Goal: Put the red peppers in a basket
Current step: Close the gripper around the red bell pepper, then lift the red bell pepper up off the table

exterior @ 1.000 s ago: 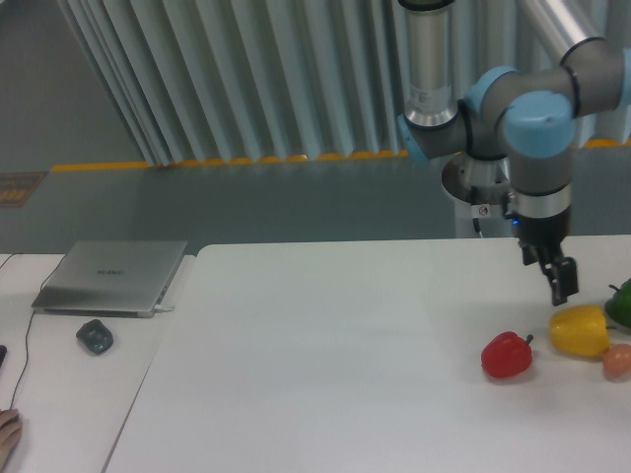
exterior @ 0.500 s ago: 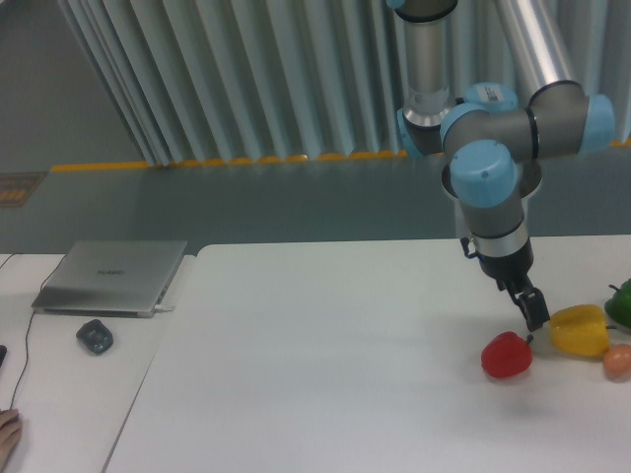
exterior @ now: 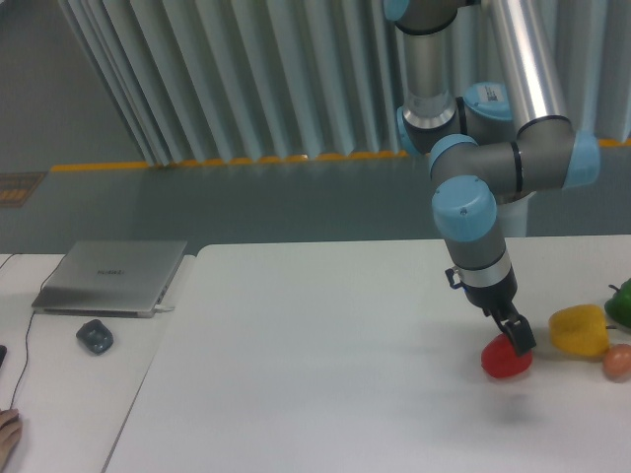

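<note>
ur5e gripper (exterior: pixel 519 340) tilting down onto top of red bell pepper (exterior: pixel 504 362), jaw state unclear, pepper sitting on white table (exterior: pixel 325 374) nr right edge, w/ yellow pepper (exterior: pixel 579 330) just beside

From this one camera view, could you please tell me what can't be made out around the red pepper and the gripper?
- Gripper: too small and dark to tell whether its fingers are open or shut, or touching the red pepper.
- Red pepper: its top is hidden by the gripper.
- Green item: cut off by the right edge.
- Orange fruit: partly cut off by the right edge.
- Basket: none in view.
</note>
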